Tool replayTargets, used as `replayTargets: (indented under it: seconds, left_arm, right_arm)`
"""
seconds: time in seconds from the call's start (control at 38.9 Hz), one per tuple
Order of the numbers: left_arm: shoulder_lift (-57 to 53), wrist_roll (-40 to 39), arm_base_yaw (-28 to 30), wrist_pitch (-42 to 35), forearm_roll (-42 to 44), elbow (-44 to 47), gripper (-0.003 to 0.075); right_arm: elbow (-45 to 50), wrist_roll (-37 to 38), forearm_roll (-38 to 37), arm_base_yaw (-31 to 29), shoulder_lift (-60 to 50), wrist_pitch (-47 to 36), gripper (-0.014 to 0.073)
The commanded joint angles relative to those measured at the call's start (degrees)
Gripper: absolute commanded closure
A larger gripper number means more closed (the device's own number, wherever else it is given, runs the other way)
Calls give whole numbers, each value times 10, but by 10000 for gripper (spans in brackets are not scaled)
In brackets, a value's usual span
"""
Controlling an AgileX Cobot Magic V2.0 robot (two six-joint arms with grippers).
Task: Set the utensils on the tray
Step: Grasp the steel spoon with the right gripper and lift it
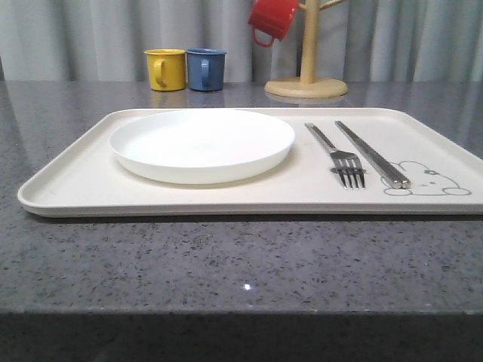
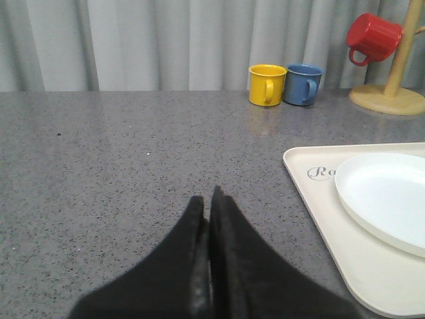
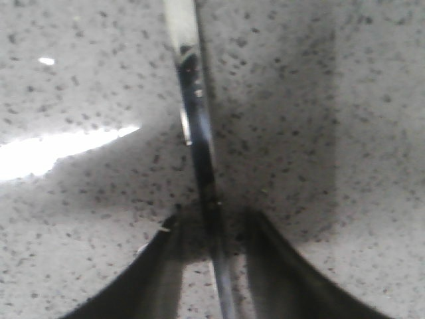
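Note:
On the cream tray (image 1: 75, 177) the silver fork (image 1: 339, 157) and the pair of chopsticks (image 1: 371, 153) lie side by side to the right of the plate, beside the rabbit drawing (image 1: 430, 181). In the right wrist view a slim silver utensil handle (image 3: 196, 133) lies on the speckled tabletop. My right gripper (image 3: 216, 219) is open low over it, one finger on each side with a gap to the handle. Which utensil it is cannot be told; its end is out of frame. My left gripper (image 2: 209, 199) is shut with nothing in it, over bare table left of the tray (image 2: 319, 199).
A round white plate (image 1: 202, 143) takes up the tray's left half. At the back stand a yellow mug (image 1: 166, 69), a blue mug (image 1: 205, 69) and a wooden mug tree (image 1: 306, 75) with a red mug (image 1: 273, 19) hung on it. A curtain closes the back.

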Motion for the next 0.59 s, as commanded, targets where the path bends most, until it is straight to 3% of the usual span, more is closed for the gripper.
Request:
replayTargets:
  seconds: [0.0,0.21,0.57]
  left_arm:
    - [6,-6,2,-47,-5,-15,738]
    - [6,-6,2,-47,-5,-15,738]
    - [6,-6,2,-47,-5,-15,738]
  right_arm:
    - [-13,-6,0,-1,-24,64,477]
    - [-13,-5,0,-1,-26,64,634]
    - [-14,31,1,14,-94,64,640]
